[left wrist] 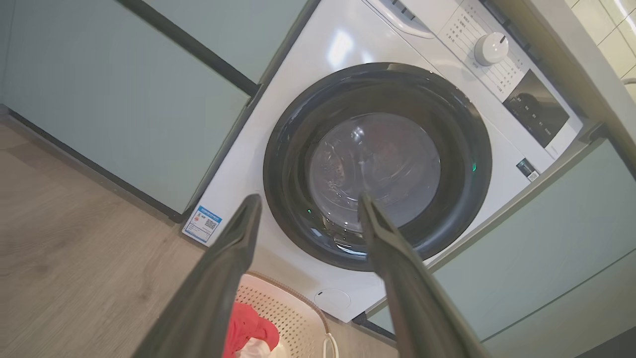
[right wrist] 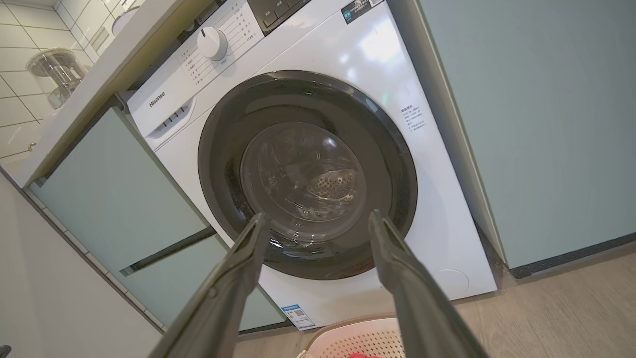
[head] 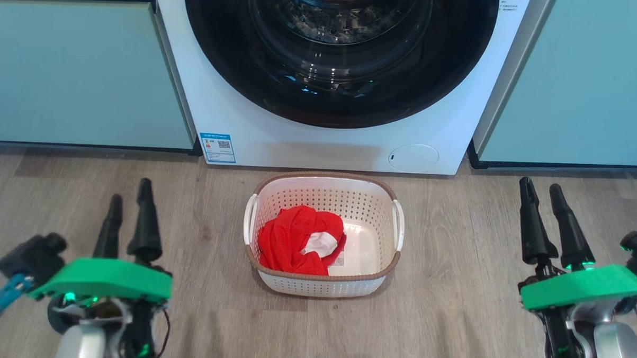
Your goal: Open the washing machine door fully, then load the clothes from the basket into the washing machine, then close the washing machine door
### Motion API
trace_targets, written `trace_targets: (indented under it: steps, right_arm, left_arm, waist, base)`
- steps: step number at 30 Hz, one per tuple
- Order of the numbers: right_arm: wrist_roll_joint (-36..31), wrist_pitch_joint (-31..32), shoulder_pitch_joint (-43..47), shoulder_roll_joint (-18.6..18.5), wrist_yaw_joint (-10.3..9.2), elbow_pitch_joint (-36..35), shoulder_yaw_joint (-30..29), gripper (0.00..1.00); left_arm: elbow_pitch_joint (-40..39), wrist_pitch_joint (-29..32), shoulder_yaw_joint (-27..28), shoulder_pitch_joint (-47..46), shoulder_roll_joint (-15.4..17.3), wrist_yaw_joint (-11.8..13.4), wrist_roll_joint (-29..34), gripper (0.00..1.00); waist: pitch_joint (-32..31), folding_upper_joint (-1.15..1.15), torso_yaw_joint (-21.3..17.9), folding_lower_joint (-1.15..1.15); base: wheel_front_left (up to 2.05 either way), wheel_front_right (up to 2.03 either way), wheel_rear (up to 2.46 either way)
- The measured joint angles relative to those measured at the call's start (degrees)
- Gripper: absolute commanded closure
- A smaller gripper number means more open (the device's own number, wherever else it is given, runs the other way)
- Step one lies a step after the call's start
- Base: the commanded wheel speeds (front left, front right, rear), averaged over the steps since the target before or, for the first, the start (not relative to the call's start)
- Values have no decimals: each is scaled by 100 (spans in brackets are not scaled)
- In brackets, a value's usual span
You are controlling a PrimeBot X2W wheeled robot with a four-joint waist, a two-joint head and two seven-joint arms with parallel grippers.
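- At upper centre of the head view, the washing machine door (head: pixel 338 58) sits shut against the washing machine (head: pixel 298 144). Judgement: the first step, opening, is not yet begun.
- Centre frame, on the floor just before the machine, stands the basket (head: pixel 326 175). The clothes (head: pixel 295 242) are bunched in its left half.
- Next move, as judged: one end effector must rise to the door's black rim, hook its edge and swing it wide. No handle or catch can be made out in any view.
- Lower left: left end effector (head: pixel 131 191), fingers spread wide, holding nothing, pointing up-frame.
- Lower right: right end effector (head: pixel 540 184), likewise wide open and empty.
- Both sit low, well apart from door and basket. Each wrist view looks along its fingers at the door.
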Motion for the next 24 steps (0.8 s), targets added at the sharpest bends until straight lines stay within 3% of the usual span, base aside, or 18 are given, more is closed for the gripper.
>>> trace_targets:
  steps: [3,4,15,24]
  right_arm:
    - [-176,-27,-7,0,0,-51,-4,0]
    - [-364,-63,-17,-1,0,-100,-5,0]
    - [-717,-265,-9,-2,0,230,167,0]
    - [-1125,-378,0,-4,0,483,415,0]
  left_arm:
    - [-35,-33,-191,1,34,185,232,0]
    - [-54,-81,-494,1,180,466,502,0]
    - [-12,-257,-1755,-3,812,1674,1247,0]
    - [230,-383,-1962,-1,862,1736,1380,0]
  waist:
    - [1,0,0,0]
    - [-1,0,1,0]
    - [-88,0,-17,0]
    - [-174,0,-5,0]
  base:
    - [0,0,0]
    - [0,0,0]
    - [0,0,0]
    - [0,0,0]
